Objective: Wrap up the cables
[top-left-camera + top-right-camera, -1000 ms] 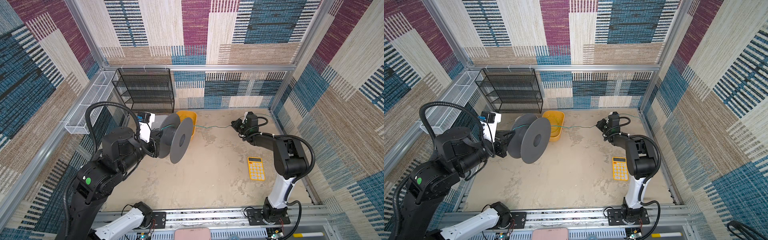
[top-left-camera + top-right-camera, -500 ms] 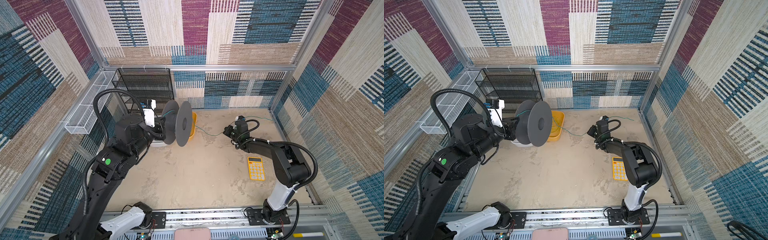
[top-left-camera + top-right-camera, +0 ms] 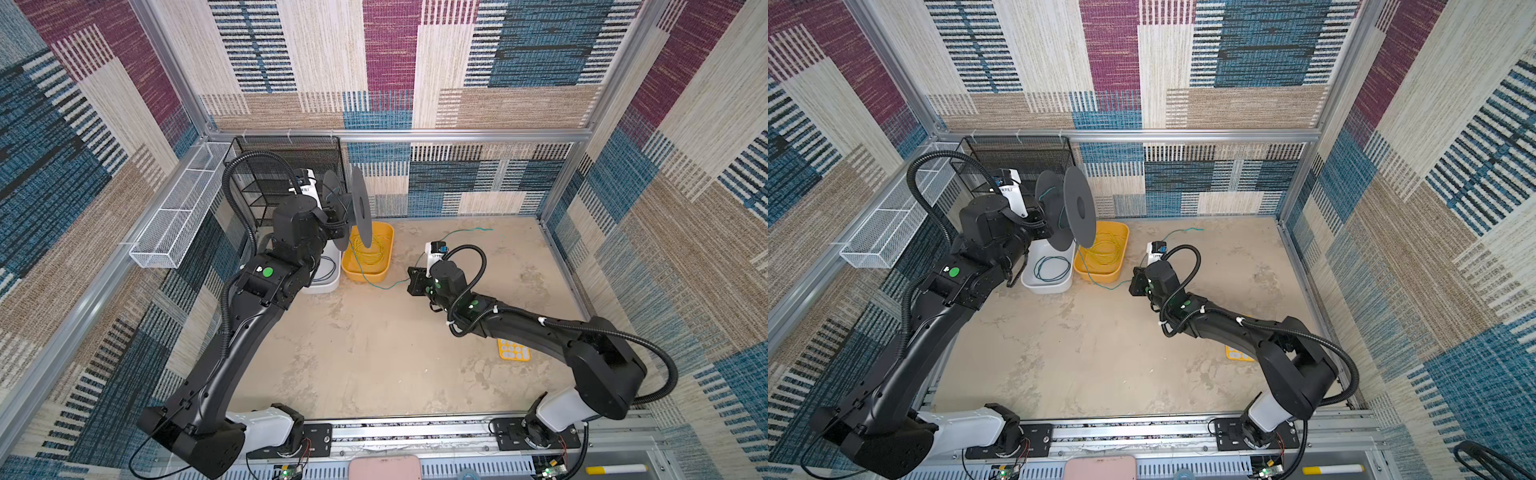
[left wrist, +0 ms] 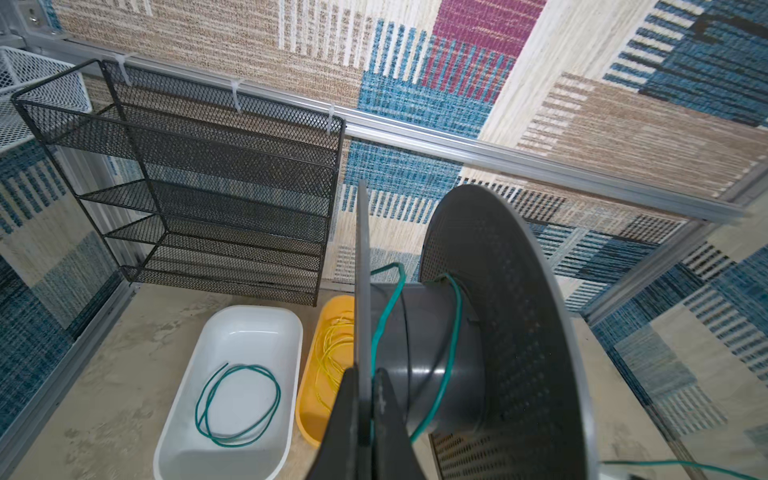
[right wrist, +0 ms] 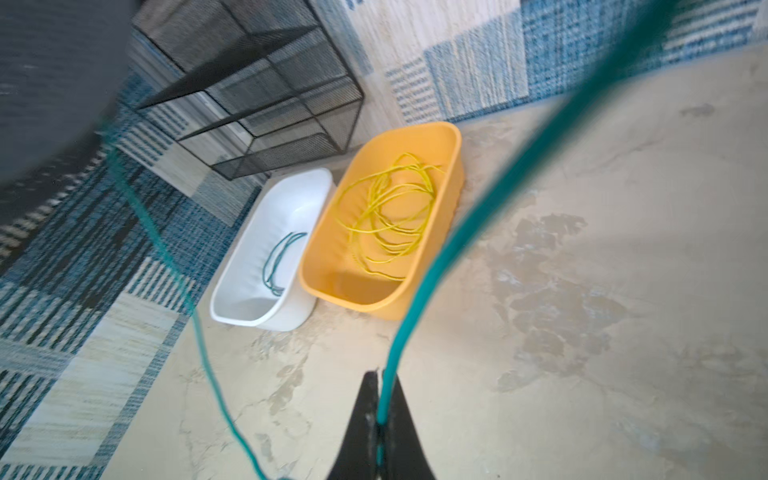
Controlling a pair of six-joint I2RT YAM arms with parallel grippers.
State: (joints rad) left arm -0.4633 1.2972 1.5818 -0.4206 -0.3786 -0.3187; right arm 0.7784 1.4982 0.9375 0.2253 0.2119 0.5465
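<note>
Lying nearest the front rail, a yellow calculator (image 3: 514, 350) is partly covered by the right arm. Farther in, the right gripper (image 5: 380, 409) is closed on the teal cable (image 5: 391, 361), which passes between its fingertips low over the floor. From there one stretch of that cable rises to the spool (image 4: 428, 324). In both top views another stretch trails across the floor toward the back wall.

Beyond the right gripper, two tubs sit side by side on the floor, touching. The yellow tub (image 5: 357, 305) holds a loose tangle of yellow cable (image 5: 386, 224). The white tub (image 4: 249, 328) holds a darker cable (image 4: 249, 367) in a small coil.

Above the tubs, the left gripper (image 4: 365, 415) is clamped on the rim of one spool flange and holds the spool in the air with both flanges upright. A few turns of teal cable cross its hub.

Against the back wall stands a black mesh shelf (image 4: 208, 166), with a white wire basket (image 3: 174, 228) on the side wall beside it.
</note>
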